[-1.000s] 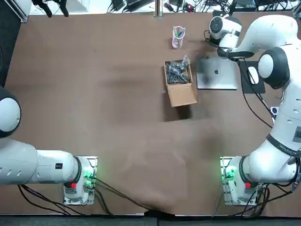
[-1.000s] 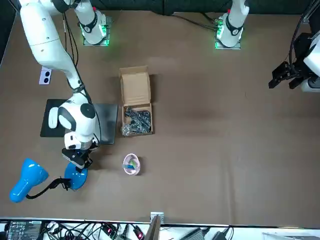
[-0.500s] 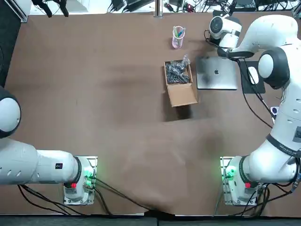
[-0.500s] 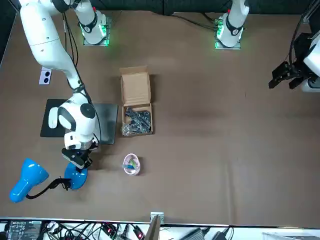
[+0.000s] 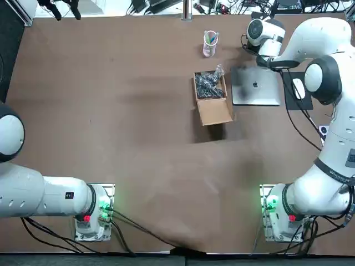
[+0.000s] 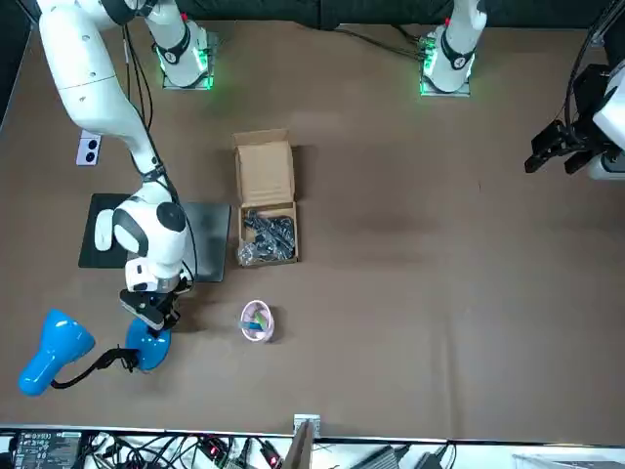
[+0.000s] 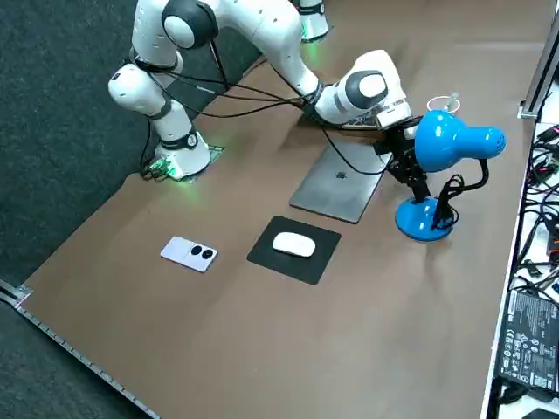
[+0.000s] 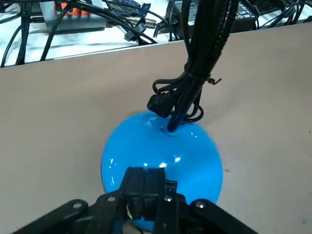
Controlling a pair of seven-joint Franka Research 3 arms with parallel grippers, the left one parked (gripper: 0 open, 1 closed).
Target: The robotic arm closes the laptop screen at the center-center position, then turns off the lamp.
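Note:
The silver laptop (image 5: pixel 255 86) lies closed on the table, also visible from the right side (image 7: pixel 341 179). Beyond it stands a blue desk lamp, with a round base (image 7: pixel 424 218) and a head (image 7: pixel 450 144) on a black neck. My right gripper (image 6: pixel 151 315) is shut, with nothing between its fingers. It hangs just over the near part of the lamp base (image 6: pixel 146 349). In the wrist view the joined fingertips (image 8: pixel 146 171) sit against the blue dome of the base (image 8: pixel 195 151), below the black cable bundle. I cannot tell whether a switch is under them.
An open cardboard box (image 5: pixel 211 97) with dark parts sits beside the laptop. A pink cup (image 5: pixel 209 43) with pens stands behind it. A white mouse (image 7: pixel 293 245) lies on a black pad, with a phone (image 7: pixel 189 253) nearby. Cables run along the far table edge (image 8: pixel 73 24).

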